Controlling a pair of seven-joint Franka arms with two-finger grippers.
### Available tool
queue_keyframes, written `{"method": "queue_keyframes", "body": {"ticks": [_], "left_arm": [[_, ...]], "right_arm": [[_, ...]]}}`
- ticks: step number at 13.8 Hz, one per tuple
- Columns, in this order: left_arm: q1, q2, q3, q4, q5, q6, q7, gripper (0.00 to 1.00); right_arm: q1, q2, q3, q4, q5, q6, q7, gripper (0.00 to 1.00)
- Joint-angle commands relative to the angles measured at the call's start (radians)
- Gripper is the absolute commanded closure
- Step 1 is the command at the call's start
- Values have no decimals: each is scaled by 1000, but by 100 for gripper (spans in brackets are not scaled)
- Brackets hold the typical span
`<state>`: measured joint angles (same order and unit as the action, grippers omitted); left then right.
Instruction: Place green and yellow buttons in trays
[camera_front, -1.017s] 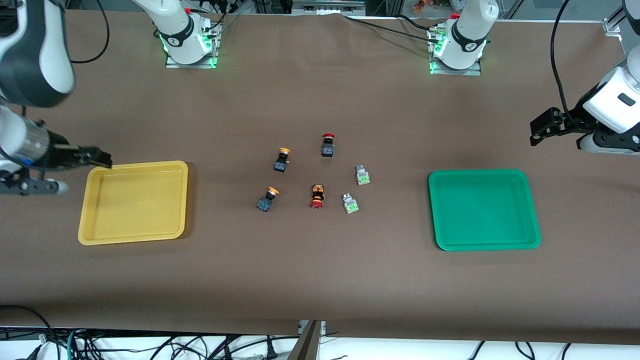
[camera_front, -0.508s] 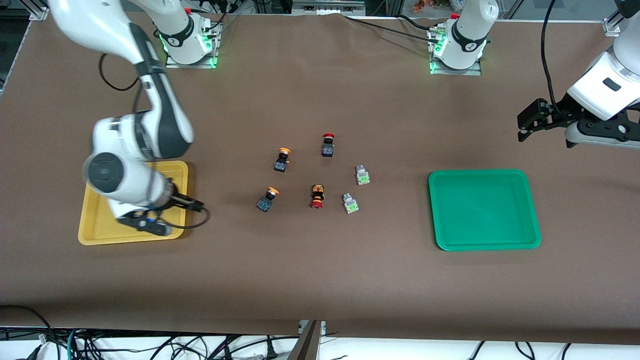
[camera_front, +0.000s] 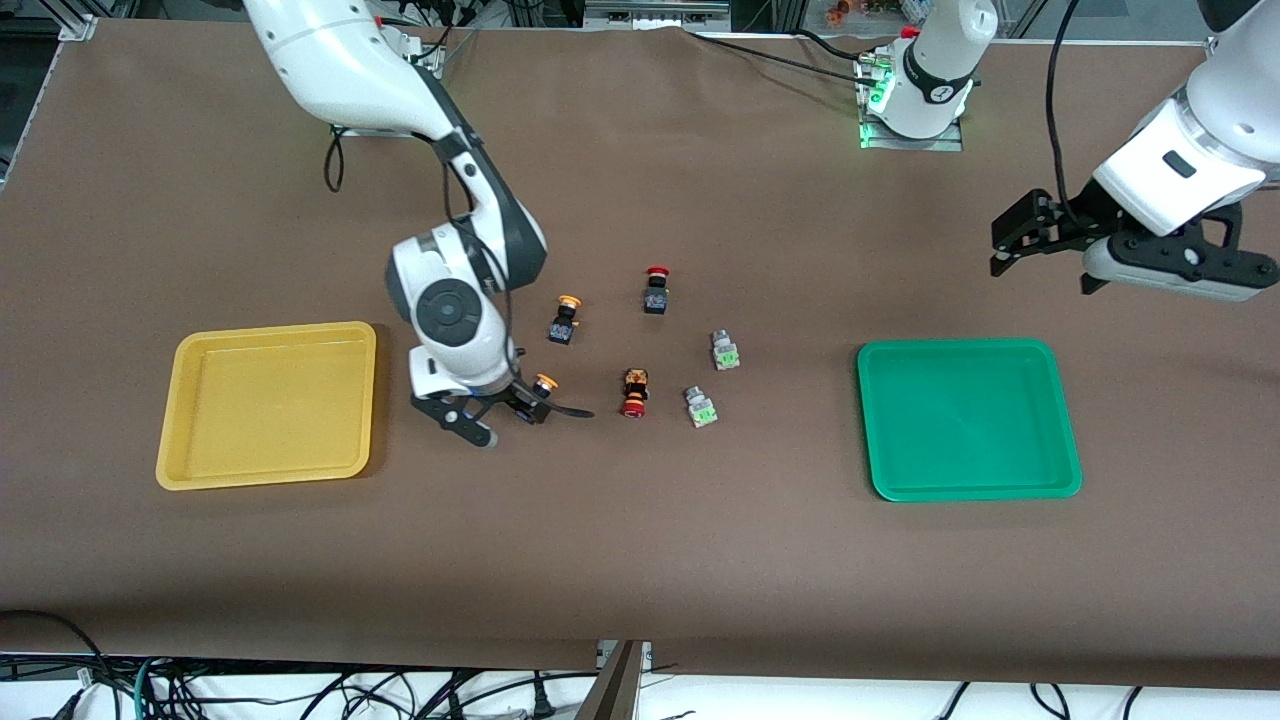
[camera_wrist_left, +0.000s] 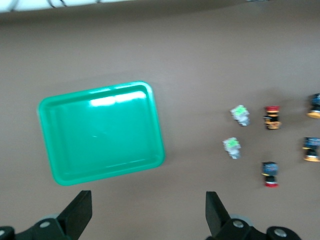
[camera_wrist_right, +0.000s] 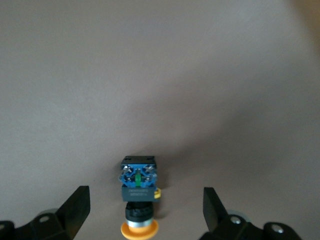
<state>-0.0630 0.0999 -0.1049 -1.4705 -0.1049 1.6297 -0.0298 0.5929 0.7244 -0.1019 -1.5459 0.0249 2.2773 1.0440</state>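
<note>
I see a matt brown cloth-like table cover (camera_front: 640, 560). Both trays, green (camera_front: 968, 420) and yellow (camera_front: 268, 405), look like smooth, slightly glossy plastic.

Yellow buttons (camera_front: 565, 320) (camera_front: 541, 384), green buttons (camera_front: 725, 349) (camera_front: 702, 406) on table between empty trays (camera_front: 190, 470) (camera_front: 1066, 440).

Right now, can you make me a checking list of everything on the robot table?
Surface: brown table, flat.
Job's things: yellow tray and green tray, nothing in either. Two yellow-capped buttons: one farther from the front camera, one under the right gripper. Two green switches lie beside each other.
Clutter: red-capped button; red-and-orange button.
Grippers: right gripper open, fingers either side of the nearer yellow-capped button. Left gripper open, in the air by the green tray.
Cables: black ones along the table's edges.
Surroundings: arm bases with green lights.
</note>
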Motion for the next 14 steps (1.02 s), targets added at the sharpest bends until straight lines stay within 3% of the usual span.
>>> {"method": "queue_keyframes", "body": {"ticks": [1,5,7,8,9,10,14], "left_arm": [[6,44,4,42,-59,-14,2,0],[3,126,-1,44,-59,-14,4,0],[-12,223,-1,44,-61,-13,2,0],[-12,309,-2,50,-62,-19,2,0],[-3,311,-1,70,-53,-18,19,0],[-11,314,1,91,-47,-19,78,0],[-14,328,-1,82,-52,-36,137,0]], "right_arm": [[1,32,-12,12,10,50,24,0],[30,73,-12,9,9,90,44,0],[35,73,-10,0,10,87,31,2],[36,75,-12,0,9,83,27,32],[41,75,-10,-3,9,87,24,75],[39,76,-1,-2,9,91,22,100],[-14,26,-5,3,9,42,-103,100]]}}
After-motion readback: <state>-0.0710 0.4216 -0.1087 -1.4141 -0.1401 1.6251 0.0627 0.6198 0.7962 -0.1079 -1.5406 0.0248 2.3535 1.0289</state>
